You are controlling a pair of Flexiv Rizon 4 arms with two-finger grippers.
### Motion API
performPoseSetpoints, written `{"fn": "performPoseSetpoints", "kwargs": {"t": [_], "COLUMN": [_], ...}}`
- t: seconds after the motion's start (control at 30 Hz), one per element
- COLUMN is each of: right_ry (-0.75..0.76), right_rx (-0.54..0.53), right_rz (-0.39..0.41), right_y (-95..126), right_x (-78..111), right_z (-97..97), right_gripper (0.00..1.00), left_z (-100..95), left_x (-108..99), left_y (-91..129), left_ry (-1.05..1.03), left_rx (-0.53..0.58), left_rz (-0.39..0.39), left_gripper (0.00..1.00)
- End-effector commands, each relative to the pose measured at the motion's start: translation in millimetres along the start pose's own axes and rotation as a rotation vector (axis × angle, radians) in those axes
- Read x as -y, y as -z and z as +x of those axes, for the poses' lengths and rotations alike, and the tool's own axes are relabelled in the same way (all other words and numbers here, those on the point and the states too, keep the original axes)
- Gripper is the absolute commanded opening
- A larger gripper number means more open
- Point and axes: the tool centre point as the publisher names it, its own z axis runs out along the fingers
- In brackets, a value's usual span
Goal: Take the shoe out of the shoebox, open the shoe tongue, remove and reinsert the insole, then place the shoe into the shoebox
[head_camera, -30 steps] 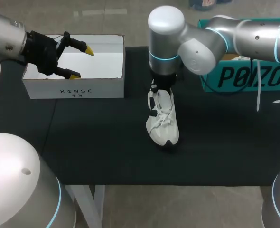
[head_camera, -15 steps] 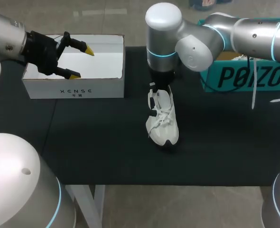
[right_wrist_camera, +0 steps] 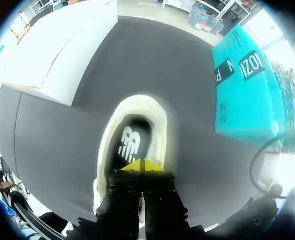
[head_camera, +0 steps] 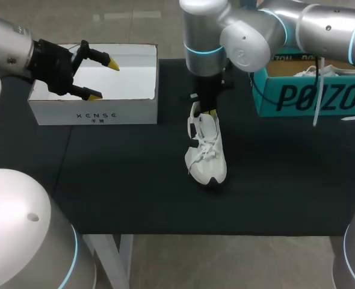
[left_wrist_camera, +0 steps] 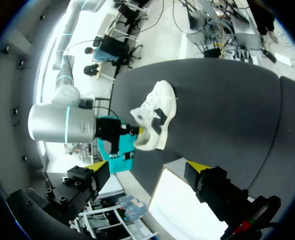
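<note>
- Left hand [head_camera: 104,79] hovered wide open, empty, over the white shoebox [head_camera: 93,112].
- Right hand [right_wrist_camera: 142,166] was closed (tips together) at the shoe [right_wrist_camera: 137,104] opening on the tabletop [head_camera: 135,180].

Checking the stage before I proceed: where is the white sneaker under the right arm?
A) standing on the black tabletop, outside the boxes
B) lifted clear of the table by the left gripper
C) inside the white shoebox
A: the white sneaker stands on the black tabletop, outside the white shoebox, with the right gripper at its heel.
</note>
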Motion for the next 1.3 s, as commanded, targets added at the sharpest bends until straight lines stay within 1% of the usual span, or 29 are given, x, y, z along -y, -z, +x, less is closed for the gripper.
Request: {"fn": "performPoseSetpoints", "kwargs": {"t": [0.03,0.5,0.53,0.63,0.7,0.73,0.87,1.03,1.13,1.3], "right_ry": [-0.001,-0.001,-0.013,-0.072,-0.115,-0.127,-0.116,-0.096,-0.099,-0.153], "right_rx": [-0.003,-0.003,0.024,-0.013,-0.008,-0.014,-0.016,-0.023,-0.026,-0.054], "right_rz": [-0.004,-0.004,0.008,0.057,0.103,0.112,0.176,0.202,0.236,0.281], "right_y": [0,0,2,6,4,2,-4,-9,-13,-18], "right_x": [1.5,1.5,1.7,-0.5,-2.5,-2.5,-0.9,-4.0,-6.6,-4.8], "right_z": [-0.9,-0.9,-0.8,-1.2,-1.0,0.2,8.0,16.9,21.8,21.7], "right_gripper": [0.00,0.00,0.00,0.00,0.00,0.00,0.00,0.00,0.00,0.00], "left_z": [-0.4,-0.4,-0.4,-0.4,-0.4,-0.4,-0.4,-0.4,-0.4,-0.4], "left_x": [0,0,0,0,0,0,0,0,0,0], "left_y": [0,0,0,0,0,0,0,0,0,0], "left_ry": [0.000,0.000,0.000,0.000,0.000,0.000,0.000,0.000,0.000,0.000], "left_rx": [-0.004,-0.004,-0.004,-0.004,-0.004,-0.004,-0.004,-0.004,-0.004,-0.004], "left_rz": [0.000,0.000,0.000,0.000,0.000,0.000,0.000,0.000,0.000,0.000], "left_gripper": [1.00,1.00,1.00,1.00,1.00,1.00,1.00,1.00,1.00,1.00]}}
